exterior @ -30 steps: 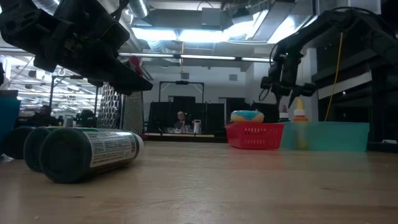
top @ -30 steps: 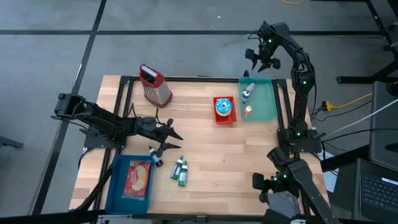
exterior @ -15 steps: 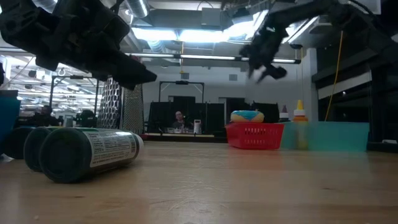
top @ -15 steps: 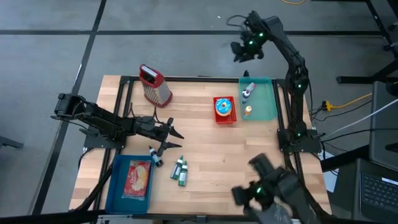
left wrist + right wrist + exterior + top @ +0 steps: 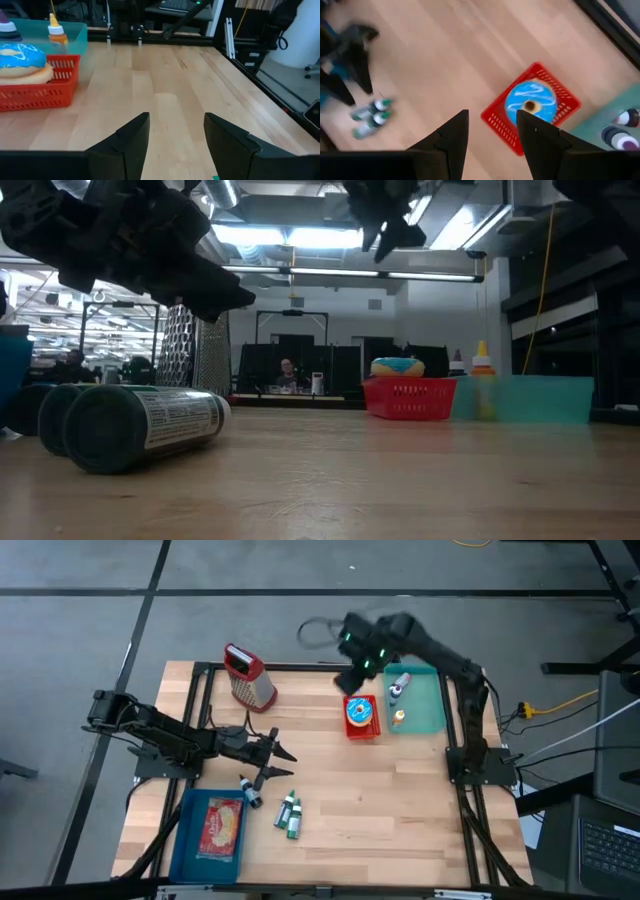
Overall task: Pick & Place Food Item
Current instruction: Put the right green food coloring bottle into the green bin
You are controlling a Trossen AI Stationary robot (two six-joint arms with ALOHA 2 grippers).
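A blue-frosted donut point(image 5: 361, 712) lies in a red basket point(image 5: 373, 729) near the table's far edge; it also shows in the right wrist view as the donut point(image 5: 530, 103). My right gripper point(image 5: 358, 658) hovers high over the far edge, just beyond the basket, pointing steeply down. It is open point(image 5: 490, 140) and holds nothing. My left gripper point(image 5: 277, 756) waits open point(image 5: 175, 132) low over the table's left middle, pointing toward the right edge. A packaged food item point(image 5: 222, 825) lies in a blue tray point(image 5: 187, 840) at the near left.
A teal tray point(image 5: 428, 712) with small bottles stands right of the basket. A metal grater point(image 5: 250, 677) stands at the far left. Two green-capped bottles point(image 5: 290, 813) lie near the blue tray. Bare wood spreads over the table's middle and near right.
My right gripper has swung from beyond the teal tray's far corner toward the table's left along the far edge, rising and rolling about its own axis. It now stands high beside the red basket. Its fingers have stayed apart. Nothing on the table has moved.
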